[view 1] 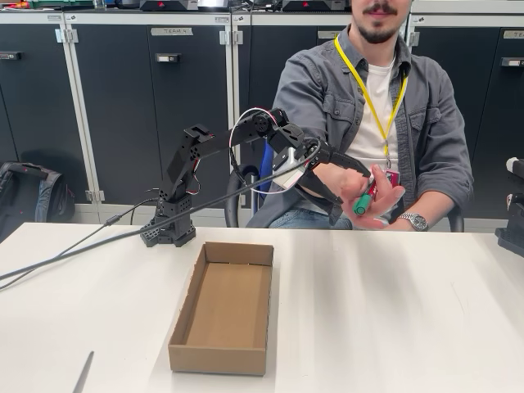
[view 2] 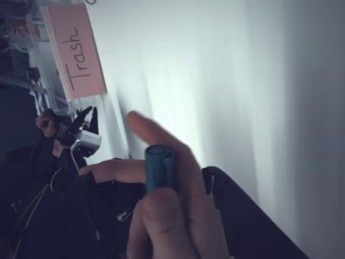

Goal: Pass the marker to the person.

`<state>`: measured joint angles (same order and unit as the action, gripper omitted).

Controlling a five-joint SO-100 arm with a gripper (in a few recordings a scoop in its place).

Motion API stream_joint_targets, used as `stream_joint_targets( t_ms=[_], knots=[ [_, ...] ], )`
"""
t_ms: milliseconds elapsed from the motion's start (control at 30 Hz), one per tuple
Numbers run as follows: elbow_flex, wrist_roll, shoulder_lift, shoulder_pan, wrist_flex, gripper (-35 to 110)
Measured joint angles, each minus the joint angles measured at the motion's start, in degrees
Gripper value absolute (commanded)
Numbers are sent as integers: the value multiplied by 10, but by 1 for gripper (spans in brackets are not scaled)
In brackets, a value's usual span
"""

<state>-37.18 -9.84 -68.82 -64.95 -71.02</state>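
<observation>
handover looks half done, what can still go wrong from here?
1. The person's hand has fingers around the marker while the pincer is still at it; if the jaws close on it, a pull may strain the arm.
2. A loose grip by the person could drop the marker on the table.
3. The fingers sit right against the pincer, so a jaw movement might pinch them.

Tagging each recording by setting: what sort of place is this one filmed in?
Probably a lab or workshop: dark labelled storage cabinets along the wall, a white worktable and a person wearing a lanyard badge.
</observation>
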Motion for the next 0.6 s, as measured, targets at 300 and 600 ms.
stream_joint_targets(
  t_ms=[300,600],
  knots=[
    [-5,8,-11,-1,-57,43],
    [-25,-7,-40,14,-70,44]
  ],
)
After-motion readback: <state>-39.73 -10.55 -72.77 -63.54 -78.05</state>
